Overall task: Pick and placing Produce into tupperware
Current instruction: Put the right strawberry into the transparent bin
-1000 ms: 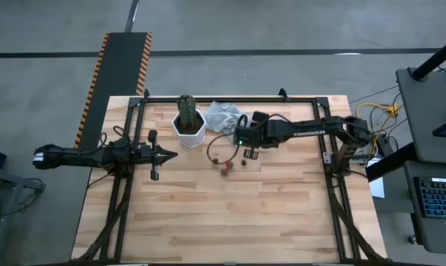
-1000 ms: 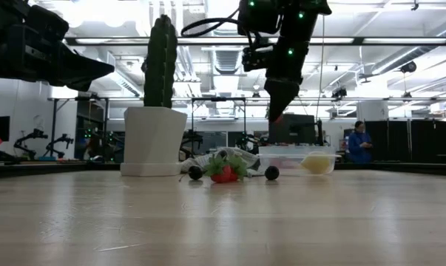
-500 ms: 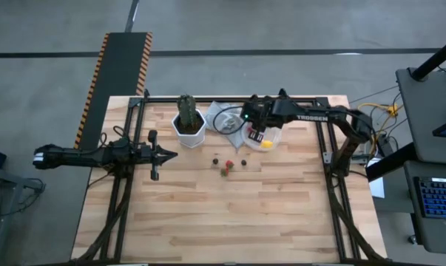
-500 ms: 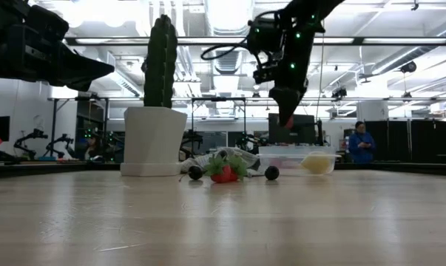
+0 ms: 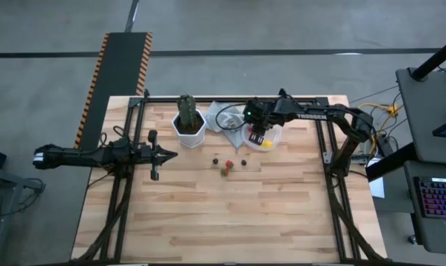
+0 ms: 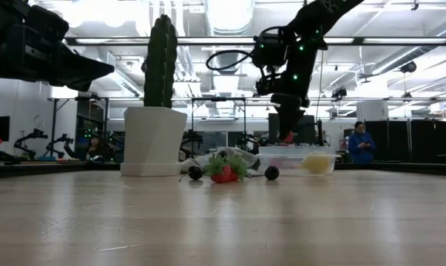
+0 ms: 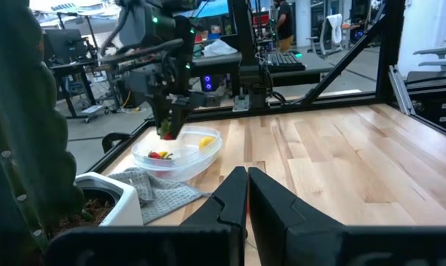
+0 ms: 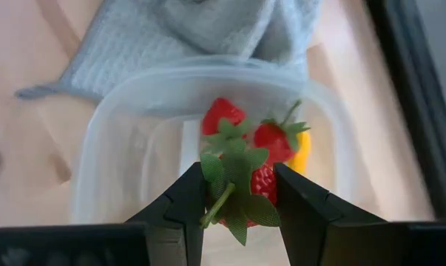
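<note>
Right wrist view: a red strawberry (image 8: 248,193) with a leafy green cap is held between the two dark fingers of the right gripper (image 8: 239,193), directly above the open tupperware (image 8: 119,148). The placing step is judged to be in hand: the fruit is carried over the container and has not yet been let go. What is called for next is probably a short descent and a parting of the fingers, so that the piece drops inside the rim and not onto the grey cloth (image 8: 186,33) just beside it.

Two more strawberries (image 8: 223,114) and a yellow lemon-like piece (image 8: 302,151) are seen already lying in the container. The tupperware is a round-cornered, thin-walled, see-through plastic tub with a smooth rim; the cloth is soft and rumpled, and the table (image 5: 208,214) is made of pale wooden planks.

In the high view, two red pieces and two dark pieces (image 5: 228,165) are left on the wood, near the white hexagonal pot (image 5: 188,131) with its ribbed green cactus (image 5: 185,107).

The left gripper (image 7: 246,193) is kept clenched on nothing, parked at the table's left side, well apart from the produce.
</note>
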Controlling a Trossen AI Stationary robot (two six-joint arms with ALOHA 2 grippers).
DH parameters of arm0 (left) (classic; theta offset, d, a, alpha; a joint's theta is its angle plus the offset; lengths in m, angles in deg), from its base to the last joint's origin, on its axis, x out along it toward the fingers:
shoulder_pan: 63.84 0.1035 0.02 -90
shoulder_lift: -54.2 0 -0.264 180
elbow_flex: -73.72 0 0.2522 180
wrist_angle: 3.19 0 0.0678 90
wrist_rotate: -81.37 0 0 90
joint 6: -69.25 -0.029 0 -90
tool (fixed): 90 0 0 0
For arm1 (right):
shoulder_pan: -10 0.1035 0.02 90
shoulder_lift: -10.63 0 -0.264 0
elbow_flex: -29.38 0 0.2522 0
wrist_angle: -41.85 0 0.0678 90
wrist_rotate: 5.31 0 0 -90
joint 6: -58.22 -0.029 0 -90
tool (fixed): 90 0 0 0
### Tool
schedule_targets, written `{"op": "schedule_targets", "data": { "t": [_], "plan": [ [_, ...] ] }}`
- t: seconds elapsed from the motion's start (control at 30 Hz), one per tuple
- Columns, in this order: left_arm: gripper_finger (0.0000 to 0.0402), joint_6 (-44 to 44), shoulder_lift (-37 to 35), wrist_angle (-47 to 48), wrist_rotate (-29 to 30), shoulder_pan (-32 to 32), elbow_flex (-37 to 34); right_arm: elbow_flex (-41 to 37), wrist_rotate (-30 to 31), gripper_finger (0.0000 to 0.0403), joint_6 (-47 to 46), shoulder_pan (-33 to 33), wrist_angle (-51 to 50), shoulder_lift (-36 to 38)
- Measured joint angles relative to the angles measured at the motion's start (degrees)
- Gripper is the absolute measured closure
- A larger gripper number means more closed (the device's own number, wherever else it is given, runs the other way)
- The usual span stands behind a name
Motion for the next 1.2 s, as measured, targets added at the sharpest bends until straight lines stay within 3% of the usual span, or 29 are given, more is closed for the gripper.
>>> {"op": "schedule_targets", "data": {
  "t": [0.63,1.2],
  "plan": [
    [0.0402,-0.2,0.0,0.0,0.0,0.0,0.0,-9.5,-4.5,0.0282,-0.2,0.0,9.8,0.0],
    [0.0402,-0.2,0.0,0.0,0.0,0.0,-0.1,-8.6,-5.1,0.0250,-1.3,0.0,10.8,0.0]
  ]
}}
